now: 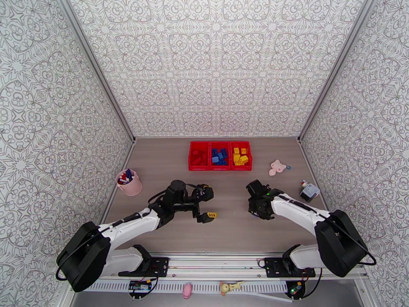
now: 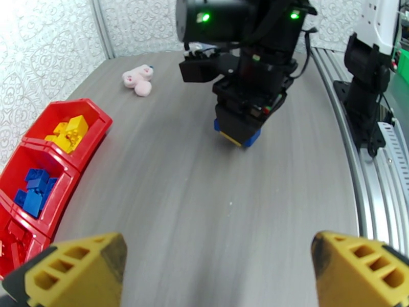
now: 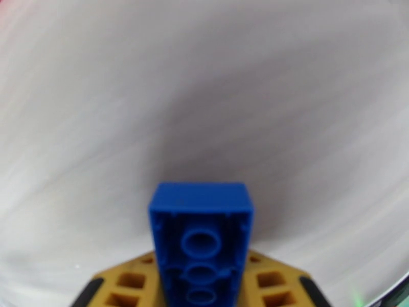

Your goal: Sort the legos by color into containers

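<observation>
A blue brick (image 3: 201,236) is clamped between the 2 fingers of the right gripper (image 2: 237,130), protruding past their tips. The left gripper (image 2: 220,262) is spread, with nothing between. Given that overhang, the brick could be levered loose and dropped short of the containers (image 1: 220,169).

no text, label, brand, number or sign can be read on any surface seen in these three views.
</observation>
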Action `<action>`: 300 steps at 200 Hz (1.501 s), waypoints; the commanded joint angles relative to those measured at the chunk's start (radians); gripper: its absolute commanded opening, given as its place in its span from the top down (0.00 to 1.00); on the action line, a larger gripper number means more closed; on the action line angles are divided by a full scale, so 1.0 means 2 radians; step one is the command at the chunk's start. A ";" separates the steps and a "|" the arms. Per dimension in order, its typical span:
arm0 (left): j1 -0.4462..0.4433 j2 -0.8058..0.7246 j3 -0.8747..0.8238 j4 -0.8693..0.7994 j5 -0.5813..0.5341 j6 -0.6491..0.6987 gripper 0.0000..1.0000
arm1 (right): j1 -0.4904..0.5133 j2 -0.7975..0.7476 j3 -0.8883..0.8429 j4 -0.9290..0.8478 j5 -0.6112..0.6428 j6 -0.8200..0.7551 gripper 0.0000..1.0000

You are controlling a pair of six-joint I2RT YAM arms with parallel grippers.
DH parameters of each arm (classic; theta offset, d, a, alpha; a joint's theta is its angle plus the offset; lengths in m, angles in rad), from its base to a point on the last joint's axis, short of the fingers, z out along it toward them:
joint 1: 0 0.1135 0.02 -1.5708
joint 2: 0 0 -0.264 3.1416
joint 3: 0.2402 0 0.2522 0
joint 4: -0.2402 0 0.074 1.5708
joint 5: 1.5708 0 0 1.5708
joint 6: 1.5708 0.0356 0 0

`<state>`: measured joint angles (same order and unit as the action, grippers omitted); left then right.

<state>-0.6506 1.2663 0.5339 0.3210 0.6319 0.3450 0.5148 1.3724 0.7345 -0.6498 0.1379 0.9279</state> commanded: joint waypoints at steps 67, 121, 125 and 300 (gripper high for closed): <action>0.010 -0.031 -0.024 0.052 -0.097 -0.055 0.00 | -0.006 0.001 0.116 0.134 -0.014 -0.259 0.79; 0.010 -0.031 -0.036 0.080 -0.134 -0.072 0.00 | -0.019 0.126 0.244 0.158 -0.058 -0.330 0.79; 0.009 -0.030 -0.037 0.084 -0.136 -0.074 0.00 | -0.019 0.135 0.253 0.161 -0.056 -0.334 0.79; 0.005 -0.026 -0.054 0.118 -0.173 -0.096 0.00 | -0.027 0.496 0.663 0.121 -0.061 -0.375 0.77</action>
<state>-0.6395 1.2190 0.4465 0.5247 0.3134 0.1600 0.4671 2.3329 2.0006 -0.3733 0.0135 0.1829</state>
